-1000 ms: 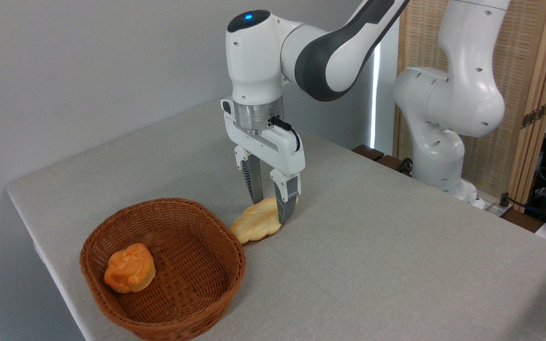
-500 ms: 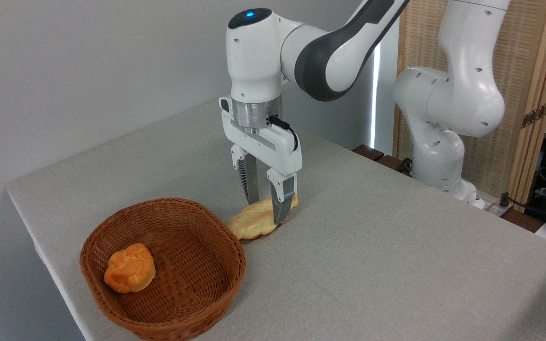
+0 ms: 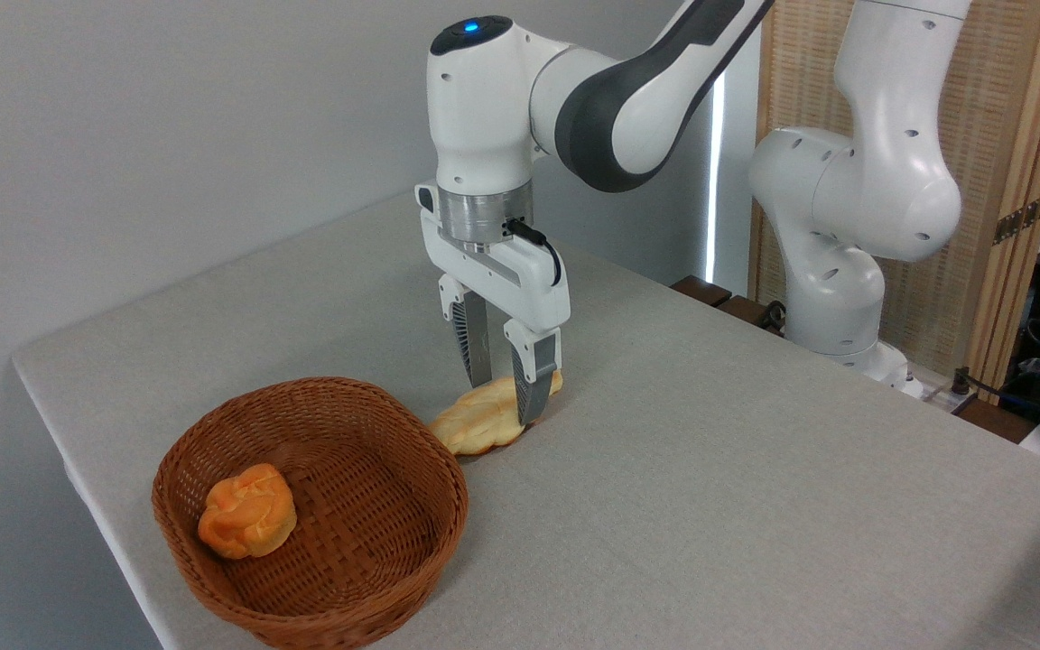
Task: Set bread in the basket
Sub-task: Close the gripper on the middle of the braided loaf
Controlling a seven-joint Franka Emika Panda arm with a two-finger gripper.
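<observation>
End effector open over the bread beside the basket

The end effector [image 3: 504, 390] was over the bread [image 3: 487, 418] with its fingers open across the loaf's far half; the loaf lay just right of the basket [image 3: 366, 578], low over the bench [image 3: 755, 506]; an orange bun [image 3: 246, 523] sat inside the basket; no writing was legible.

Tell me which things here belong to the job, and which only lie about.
Belong to the job: the bread, the basket, the gripper open over the bread.
Only lying about: the orange bun inside the basket.
</observation>
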